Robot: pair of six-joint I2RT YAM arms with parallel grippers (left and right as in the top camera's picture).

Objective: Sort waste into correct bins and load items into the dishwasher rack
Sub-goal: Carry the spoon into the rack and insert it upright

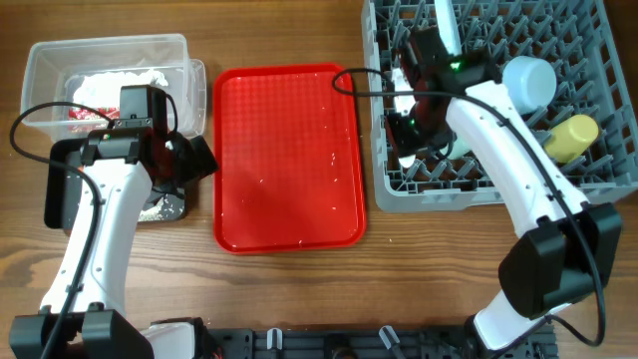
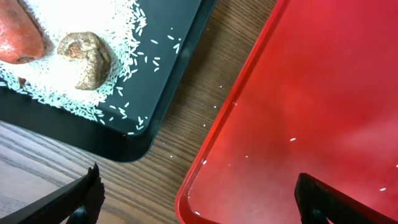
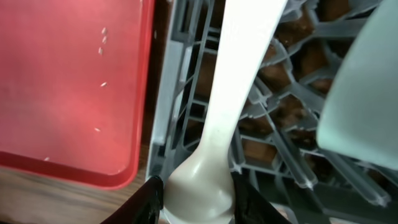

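My right gripper (image 3: 199, 202) is opening around the bowl end of the white spoon (image 3: 233, 106). The spoon is over the left edge of the grey dishwasher rack (image 1: 588, 184), handle pointing across the pegs. A light blue bowl (image 1: 528, 80) and a yellow cup (image 1: 570, 138) lie in the rack. My left gripper (image 2: 199, 208) is open and empty, low over the wood between the black tray (image 2: 168, 68) and the red tray (image 2: 311, 93). The black tray holds white rice (image 2: 56, 68), a brown lump (image 2: 87, 56) and a carrot piece (image 2: 18, 37). A red-and-white wrapper (image 1: 100, 95) lies in the clear tub (image 1: 50, 60).
A few rice grains (image 3: 102, 43) are scattered on the flat red serving tray (image 1: 289, 160), which lies between the bins and the rack. A pale bowl's side (image 3: 360, 93) stands close to the right of the spoon. Bare wooden table (image 1: 419, 259) runs along the front.
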